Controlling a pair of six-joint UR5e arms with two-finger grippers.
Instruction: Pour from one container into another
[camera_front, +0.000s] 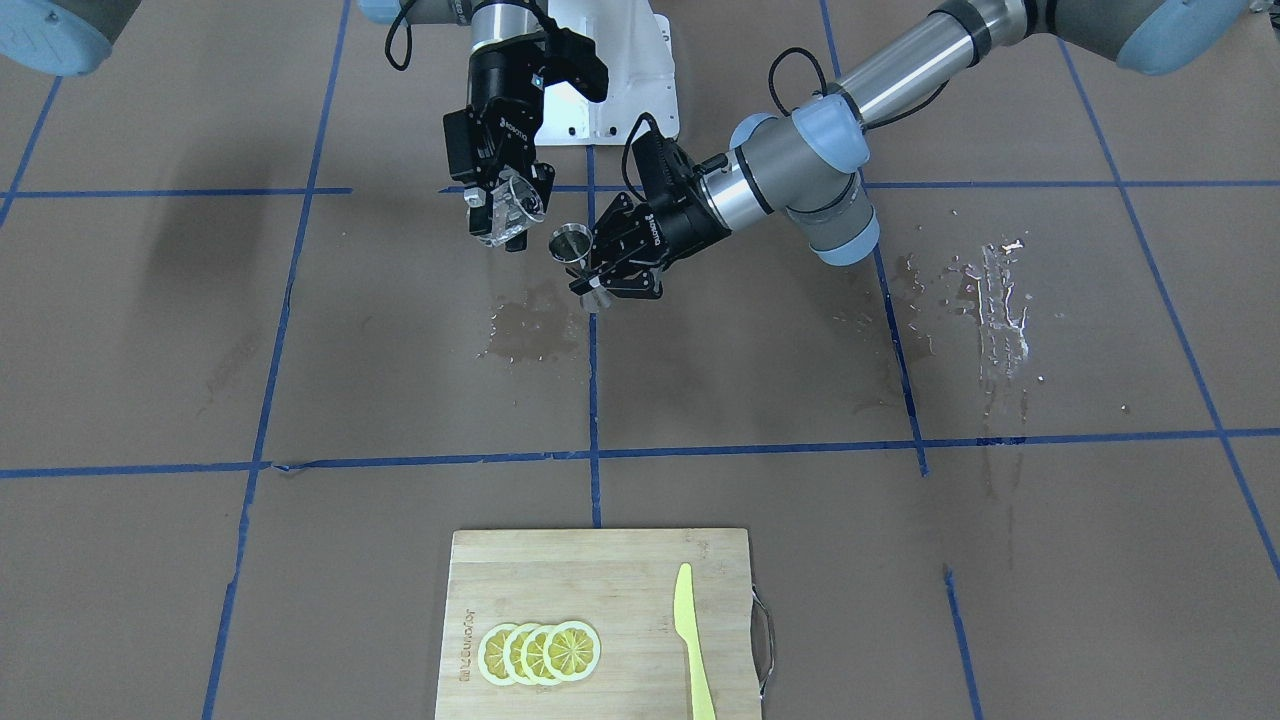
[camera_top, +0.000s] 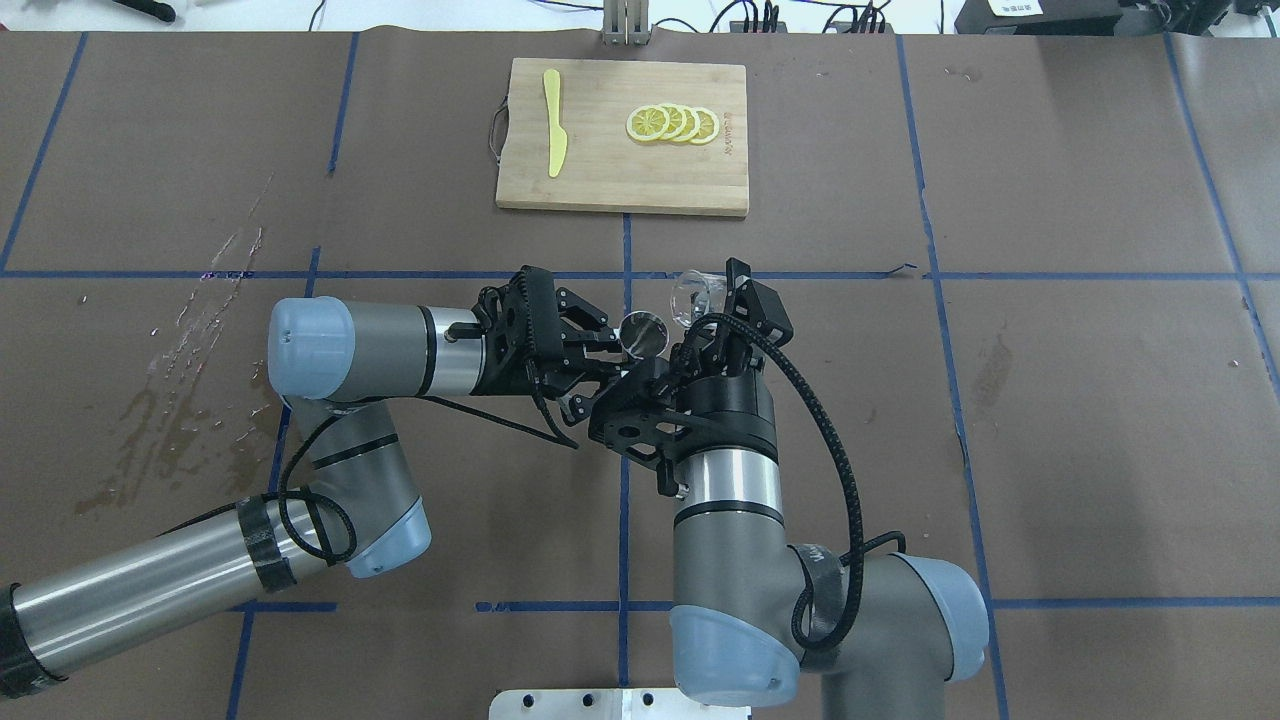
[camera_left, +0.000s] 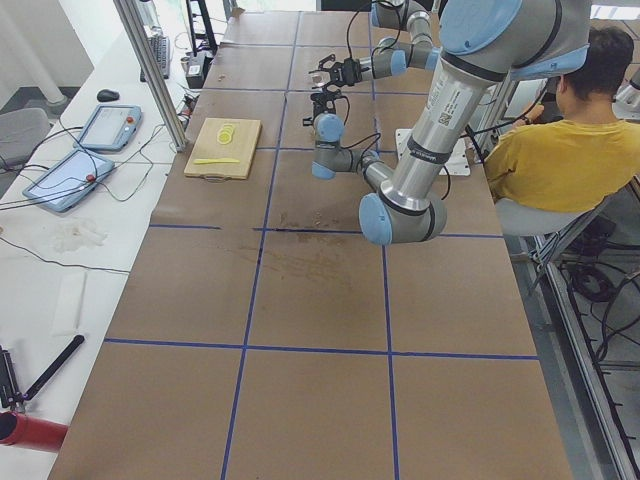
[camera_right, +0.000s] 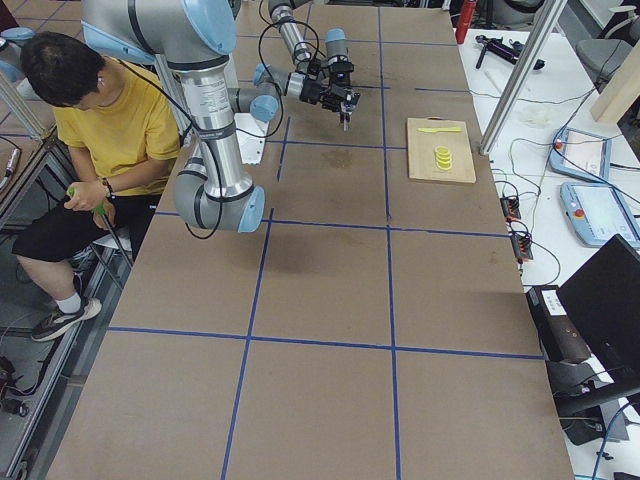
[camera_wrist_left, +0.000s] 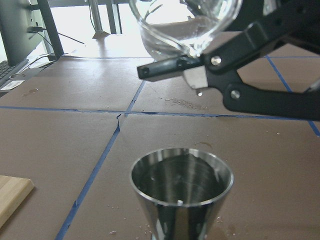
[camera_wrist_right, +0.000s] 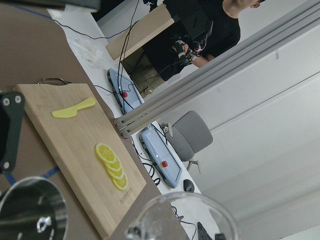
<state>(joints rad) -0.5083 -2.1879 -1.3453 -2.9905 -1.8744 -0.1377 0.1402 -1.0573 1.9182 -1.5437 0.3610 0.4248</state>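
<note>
The right gripper (camera_front: 507, 203) squeezes the small glass (camera_top: 689, 292) and holds it tipped in the air, just above the jigger (camera_wrist_left: 182, 186). The left gripper (camera_front: 597, 283) pinches the jigger's thin middle. The glass looks light, slippery and easy to break, so grip its sides.

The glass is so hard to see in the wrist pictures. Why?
Left wrist view: the glass is see-through, cut off by the top edge, and set against a washed-out bright background, while the jigger below looks sharp. Right wrist view: the glass sits right at the lens, so its rim blurs. Front-facing view: wet streaks glare white.
</note>
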